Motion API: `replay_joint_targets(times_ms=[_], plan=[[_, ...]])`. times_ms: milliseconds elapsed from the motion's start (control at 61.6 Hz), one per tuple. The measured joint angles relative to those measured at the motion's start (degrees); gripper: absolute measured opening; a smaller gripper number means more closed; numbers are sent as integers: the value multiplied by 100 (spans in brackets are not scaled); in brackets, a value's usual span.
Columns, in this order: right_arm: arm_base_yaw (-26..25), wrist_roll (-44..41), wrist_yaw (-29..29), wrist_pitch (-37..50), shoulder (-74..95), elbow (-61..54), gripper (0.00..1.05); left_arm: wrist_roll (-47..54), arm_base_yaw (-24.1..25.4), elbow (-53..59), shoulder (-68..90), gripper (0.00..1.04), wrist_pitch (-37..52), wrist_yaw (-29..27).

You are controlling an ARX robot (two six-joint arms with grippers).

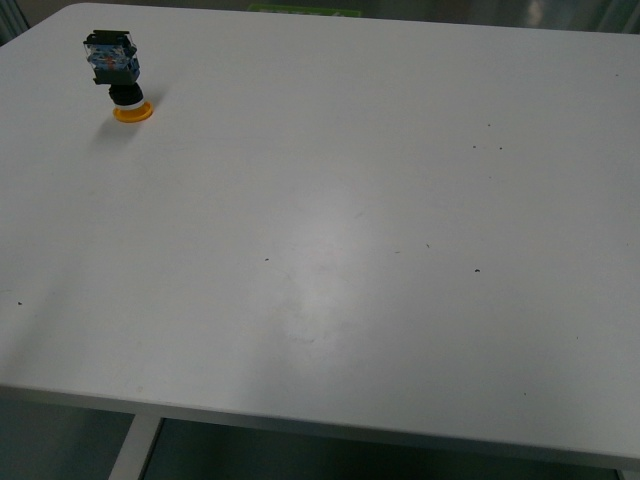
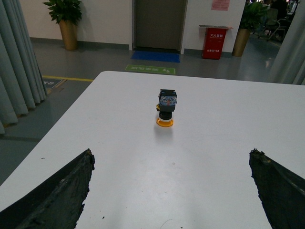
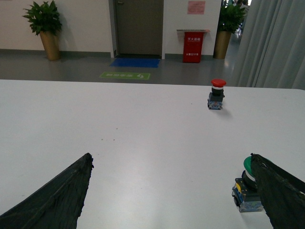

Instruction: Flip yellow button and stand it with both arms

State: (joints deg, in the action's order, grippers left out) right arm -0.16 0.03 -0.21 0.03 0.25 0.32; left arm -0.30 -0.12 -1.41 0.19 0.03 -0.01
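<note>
Right now the yellow button (image 1: 118, 75) sits at the far left of the white table (image 1: 380, 300), balanced upside down. Its orange cap is flat on the surface and the black-and-blue body sticks up above it. That inverted pose is why it needs flipping before it can stand properly.

My left gripper (image 2: 170, 153) faces it squarely from well back, with its jaws spread wide and nothing between them. I judge that lines it up for a straight approach. My right gripper (image 3: 170, 157) is equally spread and empty, but it looks over another stretch of the table. A red button (image 3: 217, 94) stands cap-up there, and a green button (image 3: 243, 193) sits close by one finger, partly hidden behind it. Neither shows in the front view, so I read the right arm as not yet aimed at the job.

The tabletop is smooth, bare and faintly speckled, with a soft glare near the middle. Beyond its far edge I see grey floor, a green floor marking (image 2: 150, 69), a blue mat (image 2: 156, 56) before a dark door (image 2: 159, 24), a red cabinet (image 2: 213, 43), a potted plant (image 2: 64, 9) and grey curtains (image 2: 19, 71).
</note>
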Motion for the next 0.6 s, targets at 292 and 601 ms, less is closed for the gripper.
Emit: replay_joint_targets(times_ms=[292, 601], plan=[[0, 2, 0, 0, 0, 0, 97, 0, 0, 0, 0, 98, 0, 0], [0, 0, 0, 0, 0, 0, 97, 0, 0, 0, 0, 98, 0, 0]])
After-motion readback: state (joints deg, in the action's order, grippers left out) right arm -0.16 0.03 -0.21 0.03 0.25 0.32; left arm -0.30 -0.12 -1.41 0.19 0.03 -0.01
